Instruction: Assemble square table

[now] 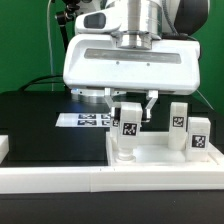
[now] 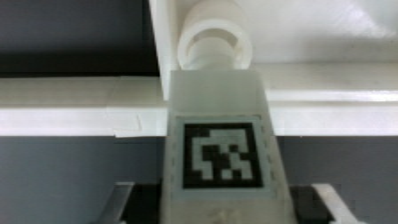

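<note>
The white square table top (image 1: 160,152) lies flat at the exterior view's right. A white tagged leg (image 1: 128,125) stands upright on its near left corner. My gripper (image 1: 133,108) comes down from above and is shut on this leg, one finger on each side. In the wrist view the same leg (image 2: 222,150) runs away from the camera between my fingers (image 2: 135,200), and its rounded far end meets the white top (image 2: 71,105). Two more legs (image 1: 178,118) (image 1: 198,136) stand upright on the right side of the top.
The marker board (image 1: 88,120) lies on the black table behind and left of the top. A long white rail (image 1: 60,182) runs along the front edge, and a short white piece (image 1: 3,148) sits at the left edge. The arm's big white hand (image 1: 128,62) hangs over the middle.
</note>
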### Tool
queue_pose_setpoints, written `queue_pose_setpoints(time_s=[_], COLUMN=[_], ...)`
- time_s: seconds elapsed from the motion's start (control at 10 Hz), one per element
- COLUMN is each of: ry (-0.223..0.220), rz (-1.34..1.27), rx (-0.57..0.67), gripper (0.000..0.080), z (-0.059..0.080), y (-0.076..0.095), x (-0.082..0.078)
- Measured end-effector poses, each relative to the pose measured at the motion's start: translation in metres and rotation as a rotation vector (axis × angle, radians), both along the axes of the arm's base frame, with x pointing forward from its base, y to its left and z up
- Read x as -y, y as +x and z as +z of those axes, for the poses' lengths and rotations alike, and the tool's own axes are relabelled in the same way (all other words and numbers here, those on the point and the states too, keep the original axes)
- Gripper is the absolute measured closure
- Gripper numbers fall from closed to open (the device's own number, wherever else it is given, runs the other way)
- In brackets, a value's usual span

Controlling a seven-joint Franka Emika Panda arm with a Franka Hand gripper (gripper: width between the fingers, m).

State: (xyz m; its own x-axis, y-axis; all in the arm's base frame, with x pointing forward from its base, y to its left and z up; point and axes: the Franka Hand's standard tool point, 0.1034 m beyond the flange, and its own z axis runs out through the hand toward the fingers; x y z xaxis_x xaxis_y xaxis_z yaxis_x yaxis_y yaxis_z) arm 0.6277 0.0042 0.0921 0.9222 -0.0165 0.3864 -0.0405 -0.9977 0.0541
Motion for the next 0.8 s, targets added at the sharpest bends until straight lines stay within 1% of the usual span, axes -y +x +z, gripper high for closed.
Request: queue_pose_setpoints(time_s=[0.5,0.8], ry=[-0.005,-0.015], rz=[0.003,0.007], rx=[-0.013,0.008], gripper=[0.0509,0.0509], z=[-0.0102,-0.0116], y=[-0.0037,-0.0031], x=[-0.0005,-0.0005])
